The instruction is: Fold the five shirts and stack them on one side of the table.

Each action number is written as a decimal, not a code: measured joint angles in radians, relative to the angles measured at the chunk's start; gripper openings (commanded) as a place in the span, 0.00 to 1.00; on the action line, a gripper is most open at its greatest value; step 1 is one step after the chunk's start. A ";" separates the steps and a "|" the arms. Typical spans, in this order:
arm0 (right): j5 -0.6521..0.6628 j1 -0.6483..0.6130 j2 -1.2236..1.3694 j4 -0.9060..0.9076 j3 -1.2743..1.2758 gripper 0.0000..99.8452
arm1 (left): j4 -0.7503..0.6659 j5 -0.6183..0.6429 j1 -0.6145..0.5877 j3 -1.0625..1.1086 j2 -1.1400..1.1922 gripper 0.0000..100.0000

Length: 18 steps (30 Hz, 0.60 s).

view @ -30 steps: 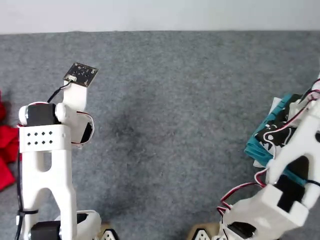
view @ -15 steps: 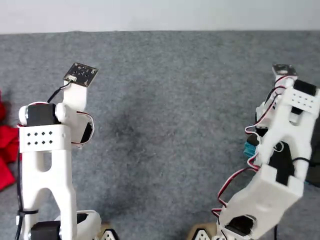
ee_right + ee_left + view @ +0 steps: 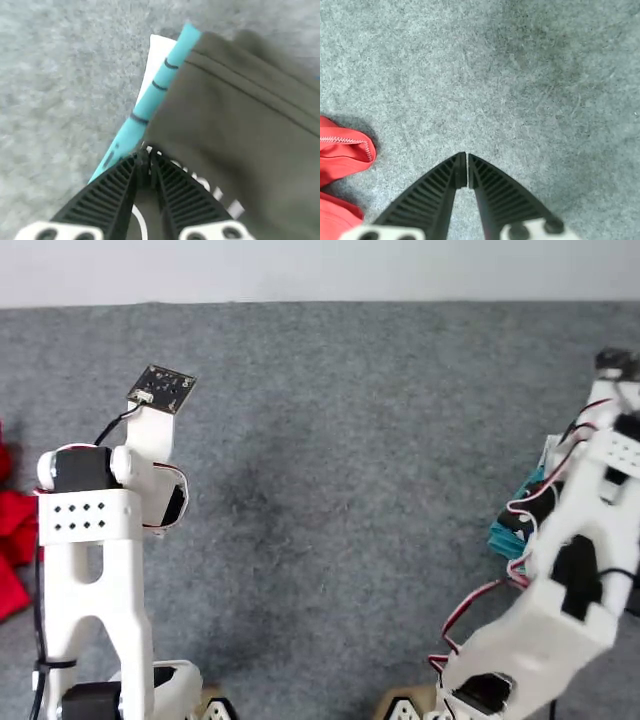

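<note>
From the high cam I can't see much of the stack (image 3: pixel 505 535). The right arm (image 3: pixel 570 580) sits over it at the table's (image 3: pixel 340 440) right edge, so just some teal edges, dark cloth with white print and a bit of white poke out beside the arm. No. of shirts in the pile: can't tell. The red shirt (image 3: pixel 12 540) is cut off by the left frame edge. It's crumpled, not folded, and well apart from the stack, w/ the left arm (image 3: pixel 95 540) just beside it.

Right wrist cam is clearer. A dark olive shirt (image 3: pixel 235 115) lies on top, w/ seam lines along its fold and some white print partly hidden by the claw. Under it the teal shirt (image 3: pixel 150 100) sticks out as a narrow band w/ dark marks, and a white layer (image 3: pixel 157 55) shows under that. The right gripper (image 3: pixel 148 161) is pinched closed, tips at the olive shirt's edge. Whether any cloth is nipped, can't tell.

The left gripper (image 3: pixel 467 172) is closed to a hairline over bare grey felt. It holds nothing, and the red cloth is near it.
</note>
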 measured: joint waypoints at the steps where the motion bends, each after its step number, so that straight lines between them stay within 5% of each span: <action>1: 0.000 0.000 0.038 -0.025 0.000 0.01 | 0.000 0.000 0.000 0.000 0.000 0.01; 6: 0.000 -0.003 0.080 -0.032 -0.012 0.01 | 0.000 0.000 0.000 0.000 0.000 0.01; 18: 0.000 -0.068 -0.233 0.315 -0.058 0.01 | 0.000 0.000 -0.031 -0.008 0.000 0.02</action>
